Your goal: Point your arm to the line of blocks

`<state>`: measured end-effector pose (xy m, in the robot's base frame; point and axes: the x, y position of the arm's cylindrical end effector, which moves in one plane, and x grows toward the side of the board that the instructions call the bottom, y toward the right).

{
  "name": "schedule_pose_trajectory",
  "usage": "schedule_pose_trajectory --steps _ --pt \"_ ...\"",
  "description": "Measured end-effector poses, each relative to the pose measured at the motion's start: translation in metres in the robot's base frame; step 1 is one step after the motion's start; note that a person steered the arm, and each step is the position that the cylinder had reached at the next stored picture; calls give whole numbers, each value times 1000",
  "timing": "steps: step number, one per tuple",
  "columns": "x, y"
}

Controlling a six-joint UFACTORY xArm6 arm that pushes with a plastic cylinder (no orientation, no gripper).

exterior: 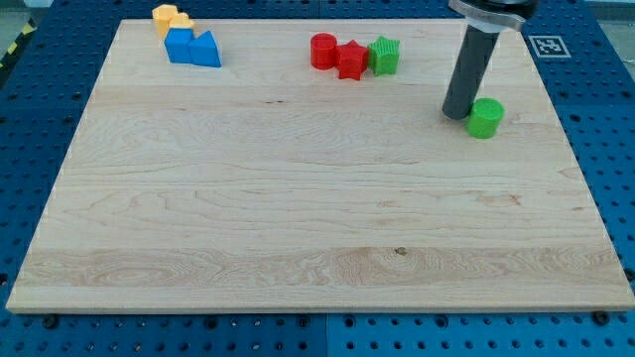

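No fingers are carried by this arm, so nothing can be told of them being spread or pressed together; a straight dark rod (469, 71) is seen instead, coming down from the view's top right. My tip (457, 115) is set on the wooden tabletop (298, 218), just beside a green cylinder (485, 117), which lies at the tip's right in the view. Whether the two touch cannot be told, though hardly any gap is seen between them.

Toward the view's left and higher up, well apart from the tip, the line of blocks is found near the tabletop's top edge, a little right of its middle. It is made of three pieces set side by side in a short row. A red cylinder (323, 51) is placed at the left end, a red star (350, 59) in the middle, and a green star-like block (384, 56) with ridged sides at the right end. The three appear to be touching one another.

Farther off, in the view's top left corner, an orange block (170, 19) is seen behind two blue blocks (192, 48), packed close together. A blue pegboard (605, 99) with rows of holes surrounds the tabletop.
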<state>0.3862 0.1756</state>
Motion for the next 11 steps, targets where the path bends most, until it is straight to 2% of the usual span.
schedule_pose_trajectory --steps 2,3,5,6,7,9,11 --pt "25 14" --pt "15 -49" --pt "-40 -223" --pt "-98 -248" --pt "-152 -248" --pt "-144 -239" --pt "-127 -199"
